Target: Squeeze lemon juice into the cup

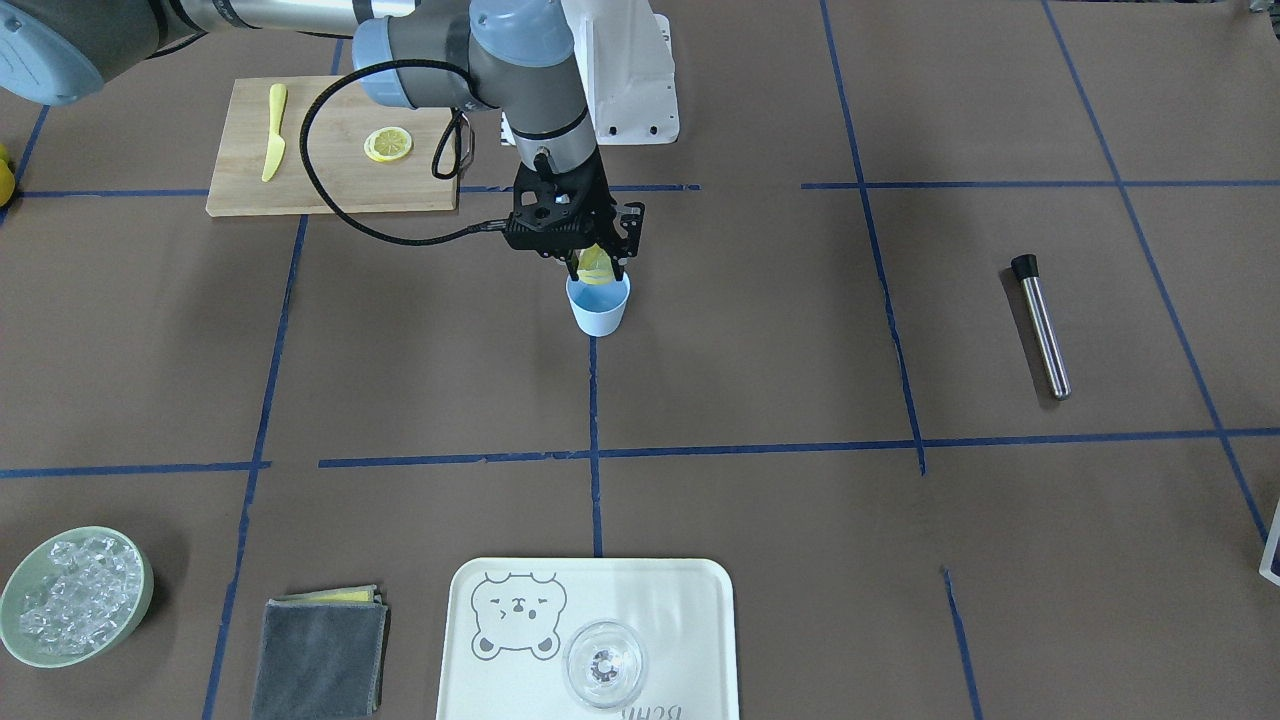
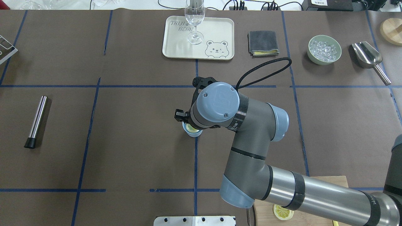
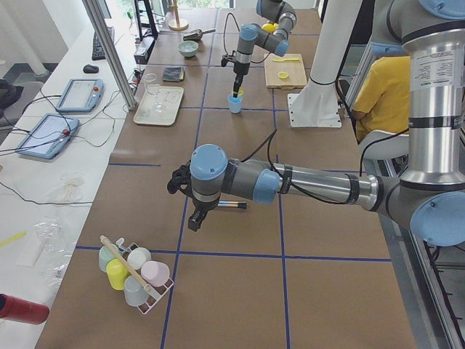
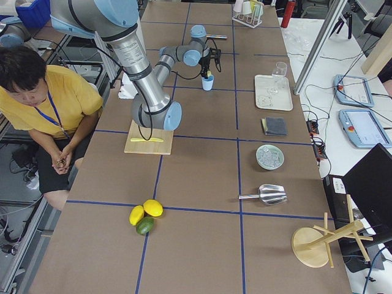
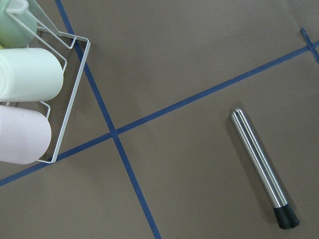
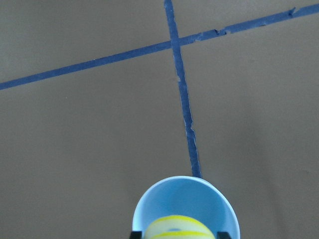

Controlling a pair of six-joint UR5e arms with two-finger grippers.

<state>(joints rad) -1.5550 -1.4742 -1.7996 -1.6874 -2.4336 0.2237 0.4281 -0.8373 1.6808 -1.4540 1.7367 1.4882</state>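
Note:
The cup (image 1: 598, 312) stands upright near the table's middle on a blue tape line. My right gripper (image 1: 600, 268) hangs straight over its mouth, holding the lemon slice (image 1: 594, 264), which is bent between the fingers just above the rim. In the right wrist view the squeezed lemon (image 6: 177, 226) sits over the cup's opening (image 6: 185, 199). In the overhead view the wrist hides most of the cup (image 2: 193, 134). My left gripper (image 3: 196, 222) shows only in the exterior left view, over bare table; I cannot tell its state.
A cutting board (image 1: 330, 185) holds a second lemon slice (image 1: 388, 144) and a yellow knife (image 1: 274, 132). A steel muddler (image 1: 1040, 325) lies to the side. A tray (image 1: 690, 600) carries a clear glass (image 1: 604, 664). A grey cloth (image 1: 318, 655) and a bowl of ice (image 1: 75, 595) are nearby.

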